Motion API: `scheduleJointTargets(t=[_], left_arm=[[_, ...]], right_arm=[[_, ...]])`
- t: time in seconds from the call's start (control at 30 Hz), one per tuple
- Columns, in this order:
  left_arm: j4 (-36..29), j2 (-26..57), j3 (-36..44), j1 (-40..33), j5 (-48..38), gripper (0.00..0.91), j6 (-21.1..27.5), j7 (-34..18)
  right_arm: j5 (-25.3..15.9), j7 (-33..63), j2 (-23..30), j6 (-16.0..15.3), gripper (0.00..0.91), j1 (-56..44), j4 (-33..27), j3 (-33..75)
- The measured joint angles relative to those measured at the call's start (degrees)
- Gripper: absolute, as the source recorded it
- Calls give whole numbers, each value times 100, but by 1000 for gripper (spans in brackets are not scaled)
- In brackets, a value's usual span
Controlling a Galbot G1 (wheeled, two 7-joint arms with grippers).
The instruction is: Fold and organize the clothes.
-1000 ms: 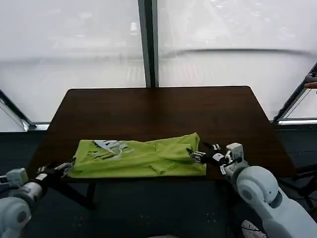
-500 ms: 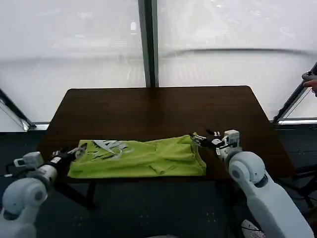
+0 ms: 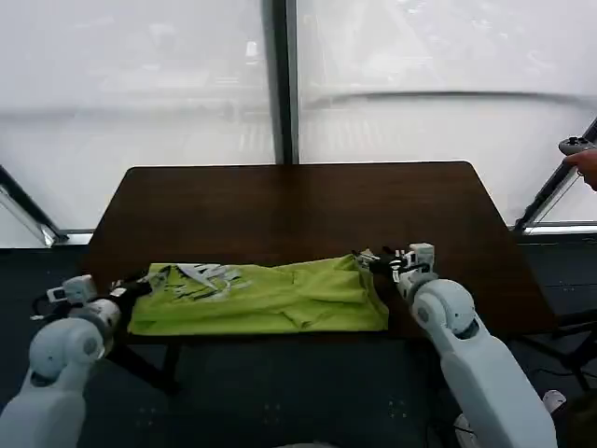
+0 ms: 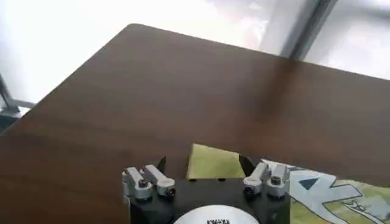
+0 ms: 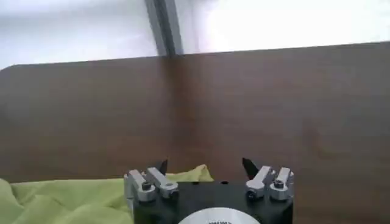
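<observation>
The lime-green T-shirt [image 3: 261, 299] lies in a long folded band across the near part of the dark wooden table [image 3: 298, 205], running left to right just inside the near edge, its white-grey print [image 3: 201, 278] near the left end.

My left pincer [image 3: 142, 280] sits at the shirt's far left corner. In my left wrist view its fingers [image 4: 159, 164] stand spread wide, with a corner of green cloth [image 4: 213, 162] lying between them, and I cannot tell whether they touch it.

My right pincer [image 3: 371, 262] is at the shirt's far right corner. My right wrist view shows its fingers [image 5: 162, 166] parted just as wide, the green edge [image 5: 91, 198] lying beside one finger and under the pincer body, nothing clamped.
</observation>
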Motion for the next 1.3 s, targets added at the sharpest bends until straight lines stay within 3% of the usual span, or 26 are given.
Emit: scheduleJointTargets(t=[0.03, 0.07, 0.1, 0.17, 0.2, 0.37, 1.03, 1.07, 1.1, 1.3], left_arm=[[29, 8, 4, -25, 0, 692, 0, 0], [54, 15, 13, -54, -9, 497, -1, 0], [79, 21, 24, -81, -15, 390, -1, 0], [121, 23, 48, -124, -21, 166, -3, 0], [133, 22, 62, -140, -22, 166, -3, -1], [154, 8, 99, -202, -34, 137, -6, -5], [128, 42, -54, -158, -96, 127, -90, 4], [129, 49, -68, -150, -102, 176, -93, 4], [129, 57, -82, -139, -110, 868, -99, 5], [122, 39, -97, -121, -92, 878, -261, 6]], right_arm=[[-1, -1, 9, 1, 595, 5, -8, -1], [-2, -2, 15, 1, 488, 10, -16, -2], [-2, -2, 19, 1, 439, 15, -20, -3], [-2, -5, 25, 0, 146, 24, -27, -7], [-1, -5, 25, 0, 59, 25, -29, -7], [0, -7, 25, -1, 0, 22, -31, -7], [-59, 193, 215, 331, 0, -105, -64, 149], [-59, 179, 222, 332, 59, -110, -65, 150], [-59, 169, 231, 332, 878, -111, -64, 150], [-99, -145, 208, 651, 878, -175, 0, 182]])
